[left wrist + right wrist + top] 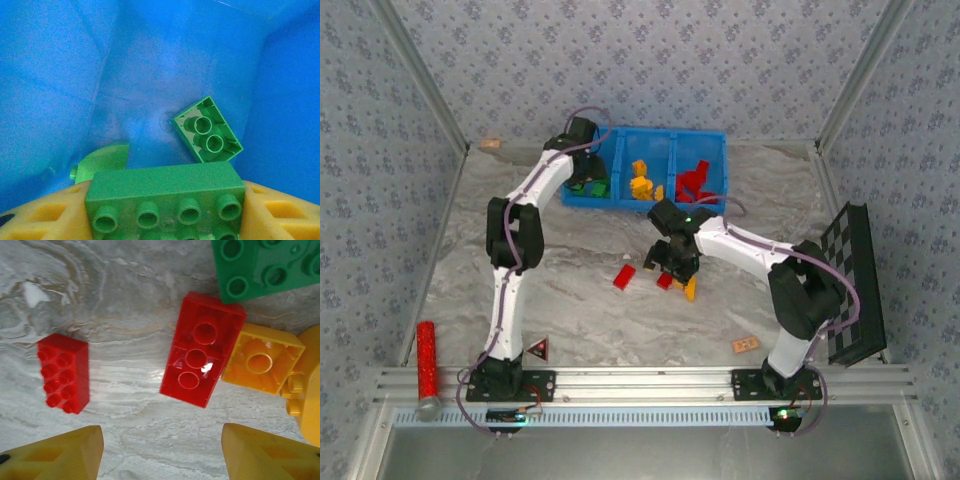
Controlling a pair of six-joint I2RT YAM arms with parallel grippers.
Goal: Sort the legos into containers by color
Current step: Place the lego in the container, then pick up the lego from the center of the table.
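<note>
Left hand (165,220): clenched on one long green brick (162,182), inside the left compartment of the blue bin (665,132). Beneath: one upturned green brick (207,131); one rounded green piece (102,160), partly hidden.

Right hand (162,440): released, empty, above the tabletop (100,300). Below: one studs-up red brick (64,373), apart; one upturned red brick (202,349) touching one upturned yellow-orange brick (262,365); one wide green brick (265,265) just beyond.

Outlying: one red cylinder (426,355), one triangle (537,349), one tan tile (745,344), one checkered board (850,285).

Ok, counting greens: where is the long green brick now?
Left wrist view: the long green brick sits between the left gripper's fingers inside the blue bin's left compartment, near an upturned green brick.
</note>
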